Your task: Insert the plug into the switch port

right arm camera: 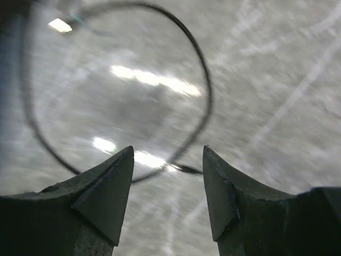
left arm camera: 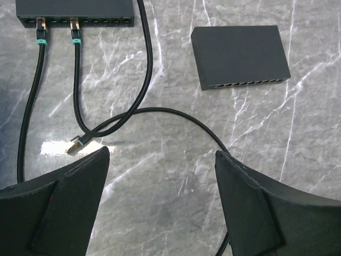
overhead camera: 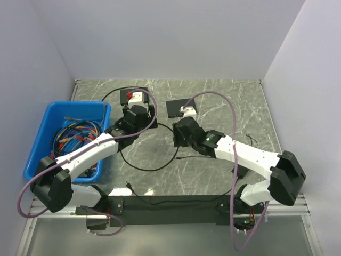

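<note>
In the left wrist view a loose plug (left arm camera: 74,145) with a gold tip and green boot lies on the marble, at the end of a thin black cable (left arm camera: 176,114). It lies just ahead of my left gripper's (left arm camera: 162,154) left finger. That gripper is open and empty. A small black switch (left arm camera: 240,56) shows a row of free ports (left arm camera: 248,84). A second black box (left arm camera: 74,12) at the top left has two cables plugged in. My right gripper (right arm camera: 168,152) is open and empty above a blurred cable end (right arm camera: 186,169). From above, both grippers (overhead camera: 133,114) (overhead camera: 184,130) hover near the boxes (overhead camera: 128,97) (overhead camera: 176,108).
A blue bin (overhead camera: 37,144) at the left holds a multicoloured wire bundle (overhead camera: 74,133). A black cable loop (overhead camera: 144,160) lies on the marble between the arms, with another cable end (overhead camera: 128,185) near the front edge. White walls close in the back and sides.
</note>
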Available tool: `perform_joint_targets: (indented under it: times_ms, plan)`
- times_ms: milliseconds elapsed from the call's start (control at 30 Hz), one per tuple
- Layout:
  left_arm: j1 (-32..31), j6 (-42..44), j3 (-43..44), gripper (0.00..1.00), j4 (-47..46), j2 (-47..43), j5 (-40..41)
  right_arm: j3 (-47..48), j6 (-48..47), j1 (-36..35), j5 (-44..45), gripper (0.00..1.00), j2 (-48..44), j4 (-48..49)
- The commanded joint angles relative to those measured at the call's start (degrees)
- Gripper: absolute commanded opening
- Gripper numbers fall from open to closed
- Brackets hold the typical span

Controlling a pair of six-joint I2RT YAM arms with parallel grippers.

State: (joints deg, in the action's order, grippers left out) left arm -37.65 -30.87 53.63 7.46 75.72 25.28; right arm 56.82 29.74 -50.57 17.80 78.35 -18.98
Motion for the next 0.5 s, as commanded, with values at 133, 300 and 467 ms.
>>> perform_joint_targets:
  times_ms: [133,300,467]
  plan:
    - [-0.23,-1.56,-1.42,0.86,-2.89,-1.98,-0.93,-1.63,-2.04,0.21,5.92,0.63,5.06,-13.88]
    - [-0.23,-1.65,-2.56,0.86,-3.16,-2.42,-0.93,-1.18,-7.05,-0.32,2.42,0.64,5.59,-14.07]
    - [-0.32,-1.91,-3.0,0.86,-3.33,-2.16,-1.2,-2.15,-10.57,-0.41,-3.46,0.65,6.81,-10.91]
